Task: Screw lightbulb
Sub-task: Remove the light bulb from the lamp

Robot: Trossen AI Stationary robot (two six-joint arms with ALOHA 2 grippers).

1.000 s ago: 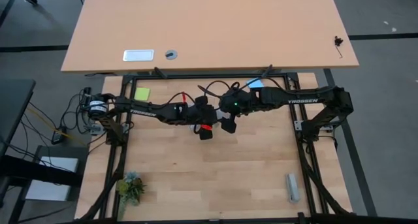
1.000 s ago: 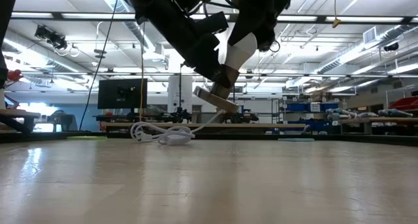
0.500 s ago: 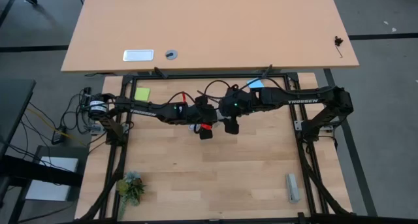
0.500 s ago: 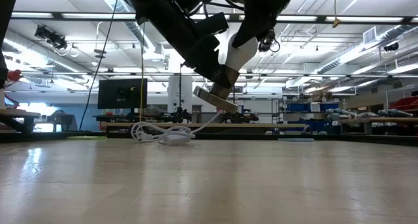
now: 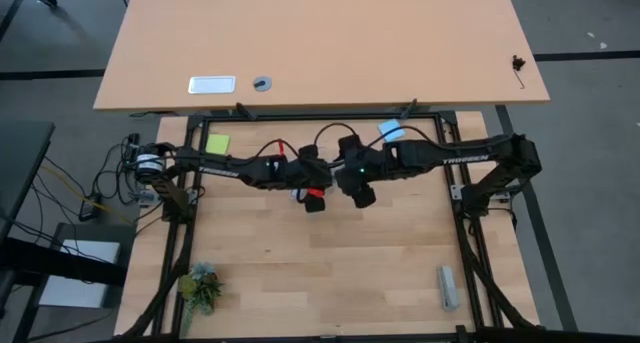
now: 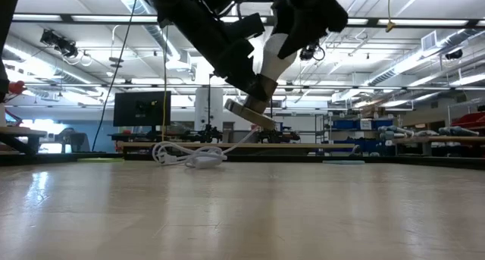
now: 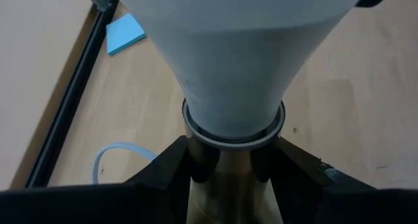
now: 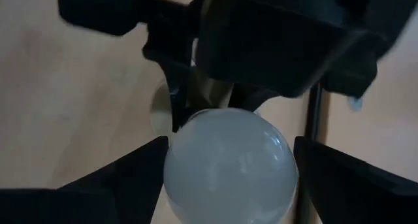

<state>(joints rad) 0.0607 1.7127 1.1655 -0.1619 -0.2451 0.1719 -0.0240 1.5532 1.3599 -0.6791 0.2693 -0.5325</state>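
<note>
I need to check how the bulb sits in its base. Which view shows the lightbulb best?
The left wrist view: the lightbulb fills it, tapering into the socket between the left gripper fingers. The right wrist view shows only its dome, the low view a side sliver, and the high view hides it under the arms.

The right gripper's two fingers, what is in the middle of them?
The lightbulb sits between the right gripper's spread fingers, seen in the right wrist view. The left gripper holds its socket.
</note>
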